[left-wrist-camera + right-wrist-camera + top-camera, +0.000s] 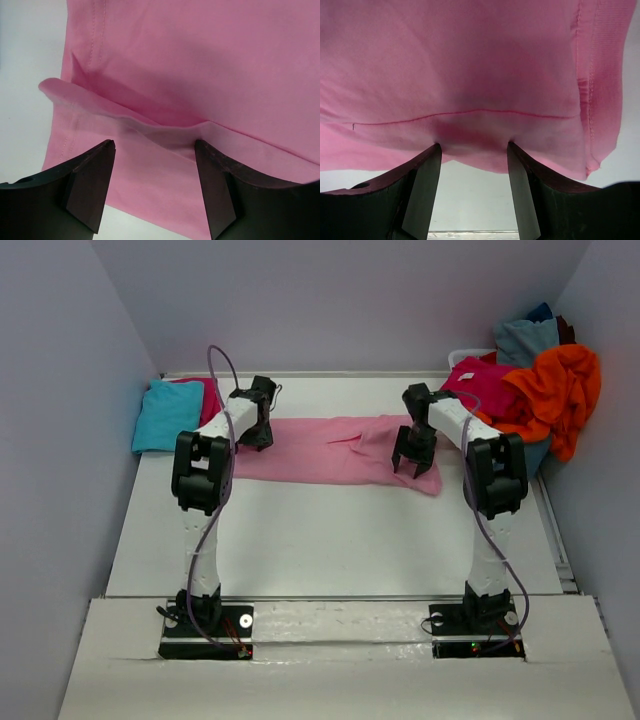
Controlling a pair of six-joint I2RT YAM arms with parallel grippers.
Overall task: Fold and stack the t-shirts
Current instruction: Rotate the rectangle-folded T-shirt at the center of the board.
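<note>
Since the light pink shirt (330, 448) was pulled out into one long strip, its long axis ran left to right across the far half of the table (330, 550), roughly parallel to the back wall, with the right end dipping a little nearer the arms. From above I couldn't tell which end was the neck. The left gripper (257, 438) sat over the strip's left end and the right gripper (408, 462) over the near edge of its right end. Both had their jaws spread apart, not clamped. In the left wrist view a raised fold of pink cloth ran across right at the fingertips. In the right wrist view the shirt's edge puckered between the two tips. Rows of stitching ran along the cloth's edge in both wrist views, and a thin darker seam line crossed the right one. The turquoise shirt (165, 418) lay folded at the far left corner, while the orange shirt (560, 385), magenta shirt (485, 385) and grey-blue shirt (522, 340) were heaped at the far right
</note>
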